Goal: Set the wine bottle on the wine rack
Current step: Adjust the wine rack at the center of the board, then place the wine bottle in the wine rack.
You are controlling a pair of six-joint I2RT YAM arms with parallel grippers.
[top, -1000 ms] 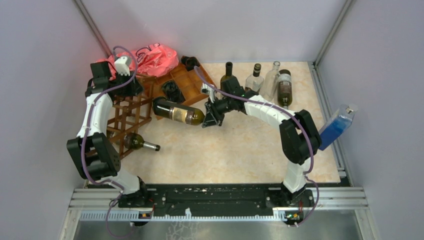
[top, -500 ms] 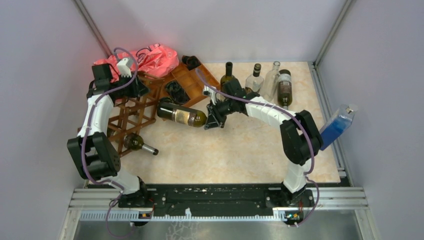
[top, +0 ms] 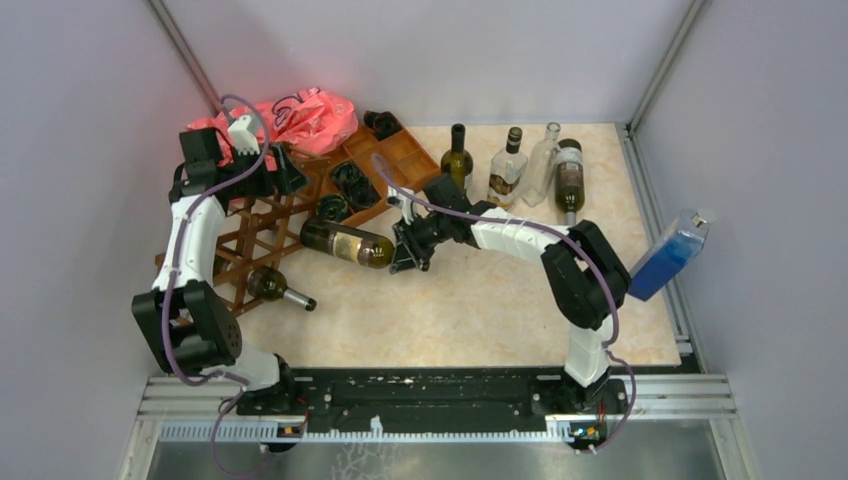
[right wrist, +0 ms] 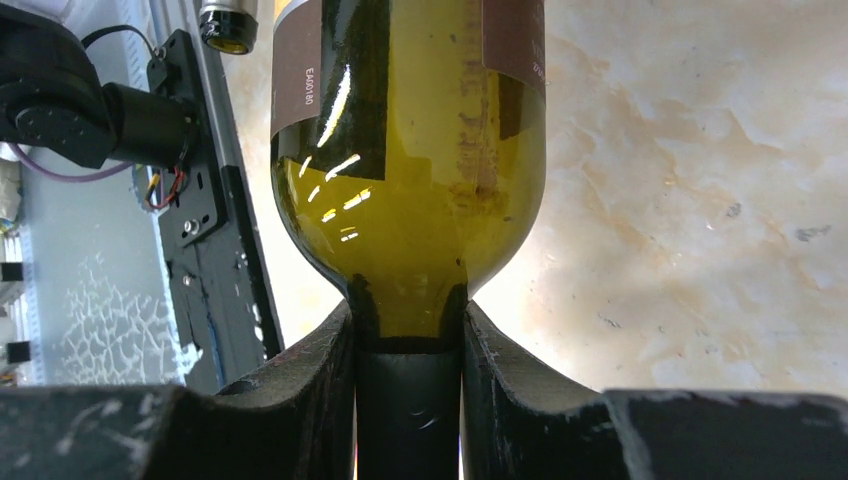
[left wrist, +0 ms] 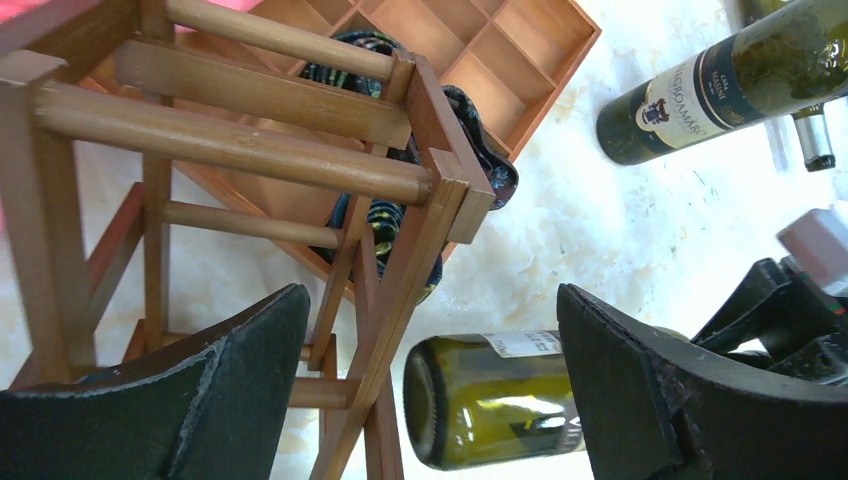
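The wine bottle [top: 345, 243], dark green with a label, hangs roughly level over the table. My right gripper [top: 404, 248] is shut on its neck [right wrist: 410, 330], and its body [right wrist: 410, 150] stretches away from the fingers. Its base [left wrist: 480, 400] is right next to a corner post of the wine rack [top: 255, 238], a dark brown open frame at the left. My left gripper [top: 285, 172] hovers open over the rack's top rungs [left wrist: 250, 145], with nothing between its fingers [left wrist: 240, 350]. A second bottle [top: 280, 288] lies in the rack's near end, neck poking out.
An orange-brown compartmented tray [top: 400, 150] holding dark items sits behind the rack, beside a pink bag [top: 312, 115]. Three bottles [top: 510, 165] stand at the back and one bottle [top: 569, 175] lies there. A blue bottle [top: 665, 258] stands at the right edge.
My left gripper has opened and shifted right over the rack's top. My right arm has carried the bottle left and nearer, bringing its base up to the rack.
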